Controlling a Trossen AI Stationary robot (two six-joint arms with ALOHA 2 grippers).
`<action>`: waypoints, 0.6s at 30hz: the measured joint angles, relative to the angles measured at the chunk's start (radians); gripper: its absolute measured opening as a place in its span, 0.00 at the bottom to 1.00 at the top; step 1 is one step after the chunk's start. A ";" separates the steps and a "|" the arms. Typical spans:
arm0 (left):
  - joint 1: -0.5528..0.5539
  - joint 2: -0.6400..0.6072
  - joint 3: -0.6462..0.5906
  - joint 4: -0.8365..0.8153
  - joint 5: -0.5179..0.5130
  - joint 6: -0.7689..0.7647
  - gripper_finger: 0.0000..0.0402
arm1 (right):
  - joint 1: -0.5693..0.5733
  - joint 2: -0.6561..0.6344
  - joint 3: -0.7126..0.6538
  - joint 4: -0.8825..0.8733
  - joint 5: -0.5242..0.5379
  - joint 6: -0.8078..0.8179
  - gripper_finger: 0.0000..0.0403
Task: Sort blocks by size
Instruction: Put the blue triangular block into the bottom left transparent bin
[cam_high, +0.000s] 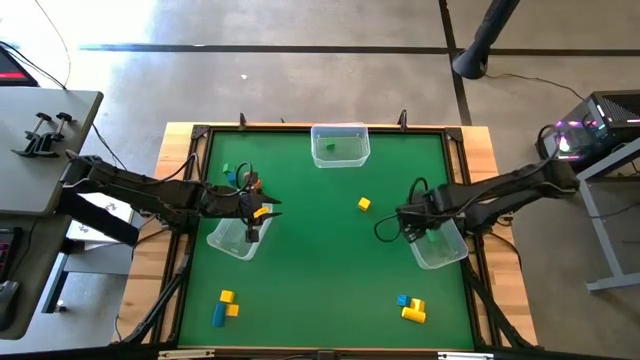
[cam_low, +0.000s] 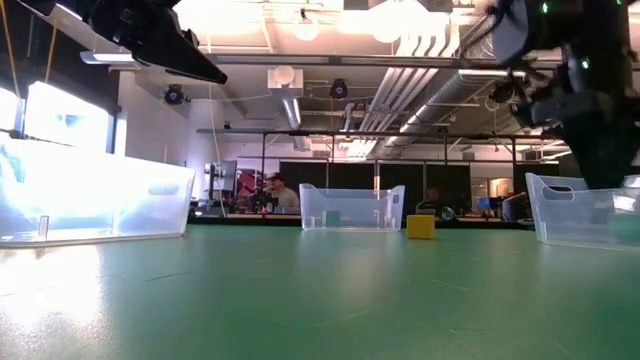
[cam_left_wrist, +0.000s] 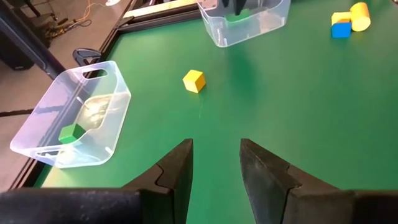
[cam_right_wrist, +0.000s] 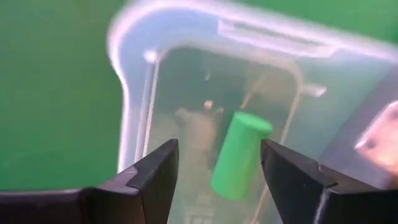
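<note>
**Green cylinder below spread fingers, in the right bin**

Right gripper (cam_right_wrist: 214, 171) above the right-hand clear bin (cam_high: 441, 247), fingers apart, a green cylinder (cam_right_wrist: 239, 155) in the bin below them. Left gripper (cam_left_wrist: 216, 171) over the left bin (cam_high: 232, 240), fingers slightly apart, nothing held. Lone yellow cube (cam_high: 364, 204) mid-mat. Green cube (cam_left_wrist: 71, 132) inside the far bin (cam_high: 340, 145). Yellow and blue blocks (cam_high: 225, 305) clustered near the front left, another cluster (cam_high: 411, 307) front right. More pieces by the left arm, half hidden, colours hard to sort.
</note>
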 joint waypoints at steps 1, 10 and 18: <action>0.000 0.000 0.000 0.001 0.000 -0.006 0.29 | 0.009 0.000 0.026 -0.020 0.030 -0.007 0.55; 0.000 0.000 0.000 0.031 0.000 -0.070 0.29 | 0.203 -0.001 0.135 0.173 0.284 -0.172 0.54; -0.025 0.000 0.000 0.071 0.000 -0.077 0.29 | 0.325 0.050 0.106 0.607 0.239 -0.324 0.54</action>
